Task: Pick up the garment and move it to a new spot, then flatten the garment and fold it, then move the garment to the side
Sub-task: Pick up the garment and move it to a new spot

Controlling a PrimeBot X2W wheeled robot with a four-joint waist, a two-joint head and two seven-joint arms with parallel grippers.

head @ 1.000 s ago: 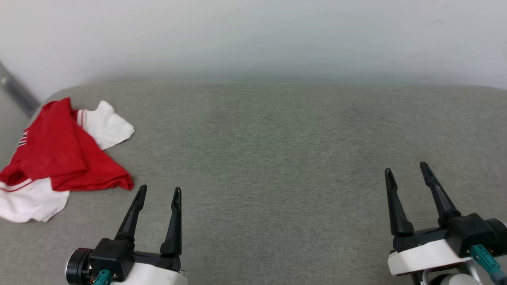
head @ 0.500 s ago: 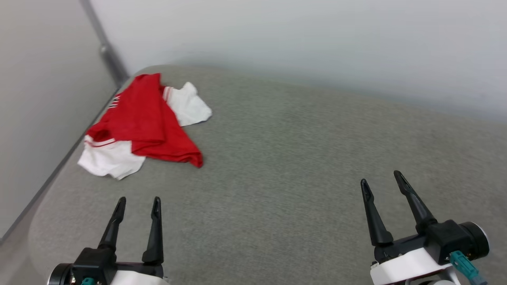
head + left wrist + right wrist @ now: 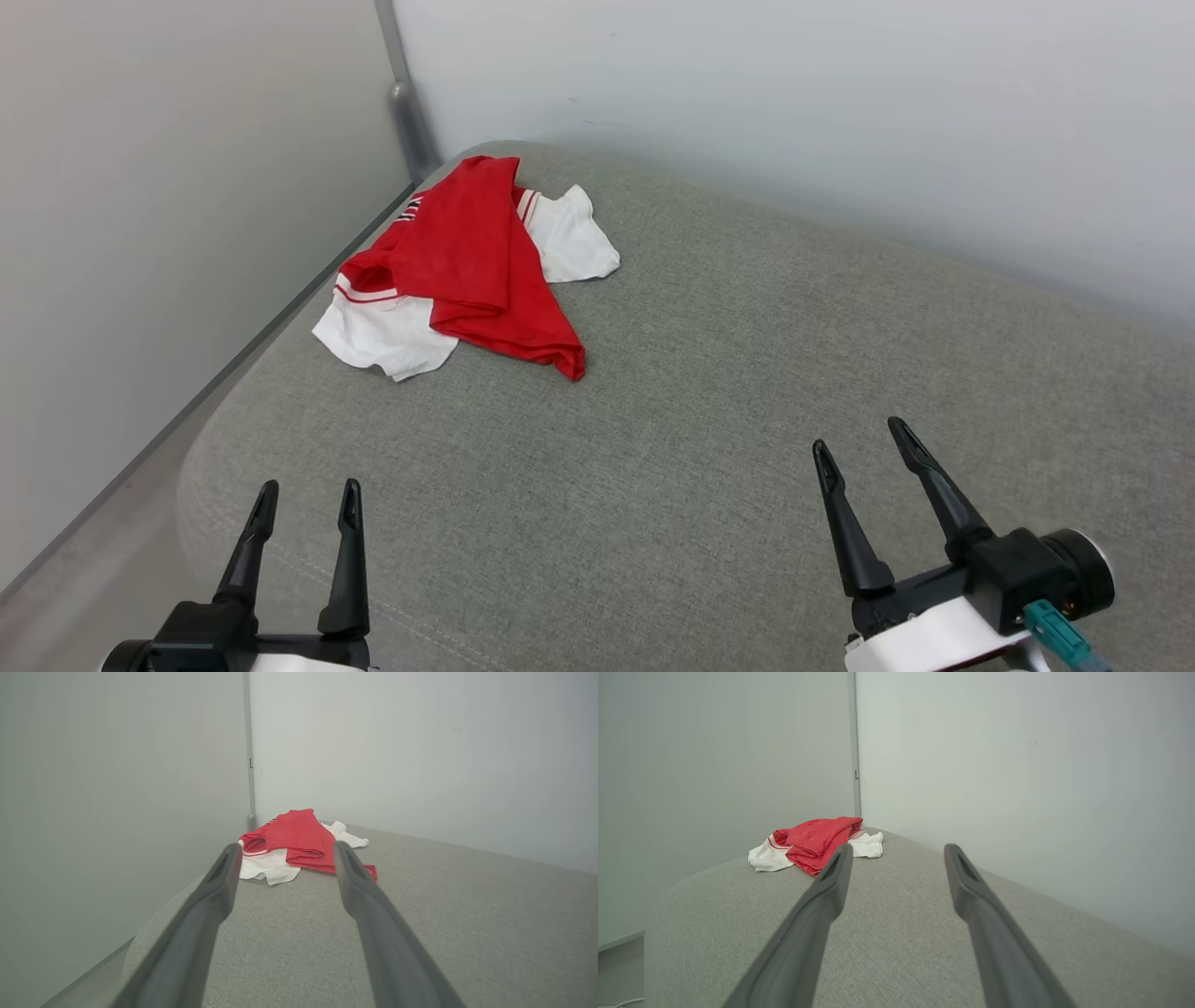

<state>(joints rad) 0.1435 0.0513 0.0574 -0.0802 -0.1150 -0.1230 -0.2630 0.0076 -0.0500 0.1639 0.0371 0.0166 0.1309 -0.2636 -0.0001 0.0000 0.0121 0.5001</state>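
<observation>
Crumpled at the upper left on the grey cushion (image 3: 728,392), near the corner post (image 3: 401,103): red shirt (image 3: 467,271) with white sleeves, folded over itself. Chest print mostly tucked under (dark scrap (image 3: 408,213) at the left edge, perhaps letters, unreadable). Left gripper (image 3: 309,485) lower left, right gripper (image 3: 858,435) lower right: both spread, empty, well apart from the shirt.

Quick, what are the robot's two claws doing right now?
Left gripper: open, holding nothing.
Right gripper: open, holding nothing.
</observation>
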